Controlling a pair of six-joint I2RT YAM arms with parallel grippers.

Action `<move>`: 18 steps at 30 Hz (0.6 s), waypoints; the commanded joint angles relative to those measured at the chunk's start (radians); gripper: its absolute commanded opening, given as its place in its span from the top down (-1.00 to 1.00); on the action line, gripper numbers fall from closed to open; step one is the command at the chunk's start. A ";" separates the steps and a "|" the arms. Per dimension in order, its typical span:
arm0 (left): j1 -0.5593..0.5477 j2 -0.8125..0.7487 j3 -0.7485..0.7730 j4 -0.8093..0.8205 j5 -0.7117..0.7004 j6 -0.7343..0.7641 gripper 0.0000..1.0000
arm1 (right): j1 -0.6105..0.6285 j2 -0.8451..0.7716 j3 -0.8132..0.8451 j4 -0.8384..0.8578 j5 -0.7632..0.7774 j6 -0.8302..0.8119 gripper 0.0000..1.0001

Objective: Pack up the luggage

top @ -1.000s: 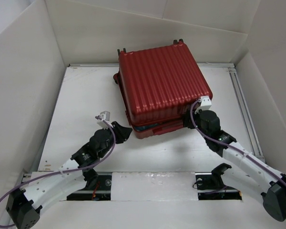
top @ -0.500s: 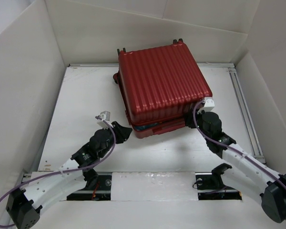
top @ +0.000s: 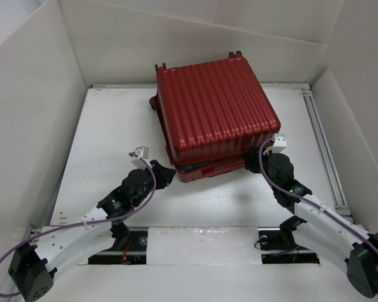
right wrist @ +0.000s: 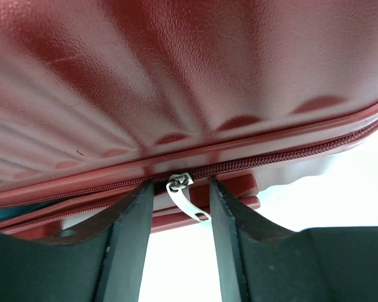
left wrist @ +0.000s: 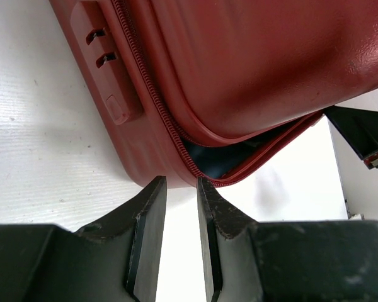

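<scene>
Luggage (top: 217, 116) lies flat on the desk (top: 113, 126), centre to far side. Lid is down but not sealed: the near edge gapes, w/ a sliver of blue lining (left wrist: 220, 160) showing at the near-left corner. Zip pull (right wrist: 188, 200) dangles from its slider on the near-right stretch. Teeth look meshed to one side of it, tracks parted on the other.

Right gripper (right wrist: 181, 189): fingers spread either side of the pull, daylight on both sides, so nothing pinched. Left gripper (left wrist: 180, 184): fingers almost together, a thin slit btw them w/ nothing in it, tips just short of the near-left corner, by the lock panel (left wrist: 107, 69).

Risks, as I judge them:
- Pull is thin and hangs loose. If the fingers close off-centre it could swing out, leaving the grip empty.
- Dragging the slider while the lid gapes could jam the teeth or snag the lining, esp. round the corner.
- A sideways pull may slide or spin the whole case, since nothing pins it and the L tips don't clearly touch it.

Pose: both arms are stretched low and forward from their bases, w/ forearms angled inward. Wrists are about level w/ the seam, one at each near corner.
</scene>
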 commanded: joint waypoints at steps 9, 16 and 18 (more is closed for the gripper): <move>0.007 0.001 0.003 0.057 0.010 0.016 0.55 | -0.015 0.108 0.057 0.136 -0.055 -0.050 0.31; 0.007 -0.019 -0.006 0.048 -0.009 0.016 0.55 | -0.024 0.140 0.034 0.199 -0.103 -0.025 0.94; 0.007 -0.019 -0.006 0.048 -0.019 0.016 0.55 | -0.024 0.140 0.025 0.199 -0.103 -0.025 1.00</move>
